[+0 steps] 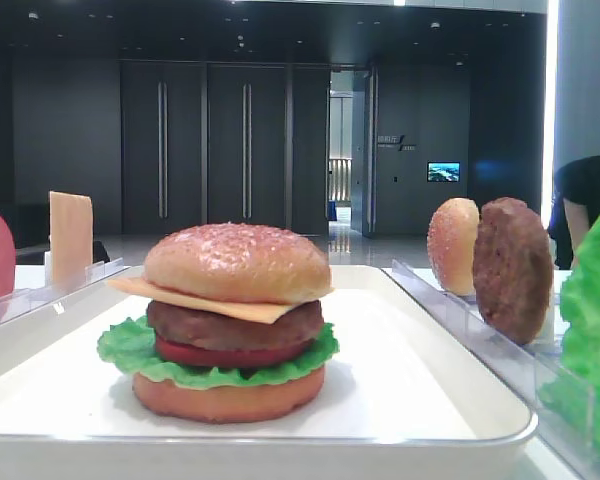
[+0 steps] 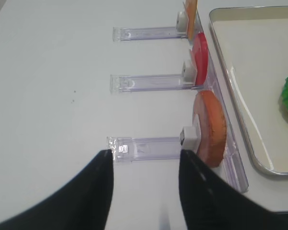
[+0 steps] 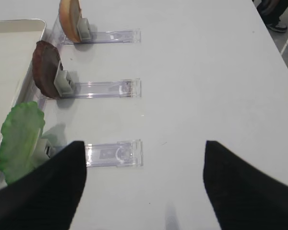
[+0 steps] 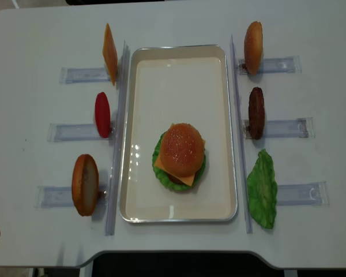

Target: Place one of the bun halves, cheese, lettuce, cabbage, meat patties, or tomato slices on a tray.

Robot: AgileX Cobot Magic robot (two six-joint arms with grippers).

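While both grippers hang open and empty, the burger sits stacked on the tray [image 4: 225, 115].
Bun top [image 4: 182, 148] crowns cheese [image 1: 195, 298], patty [image 1: 235, 328], tomato [image 1: 230, 355] and lettuce [image 1: 130, 350]; right gripper [image 3: 144, 172] wide, left gripper [image 2: 145, 177] narrower.

The bun top [image 4: 182, 149] hides most stacked layers from overhead.

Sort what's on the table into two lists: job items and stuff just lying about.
Job items: tray, stacked burger, spare bun top, bottom bun, patty, lettuce leaf, tomato slice, cheese slice.

Lying about: clear racks.
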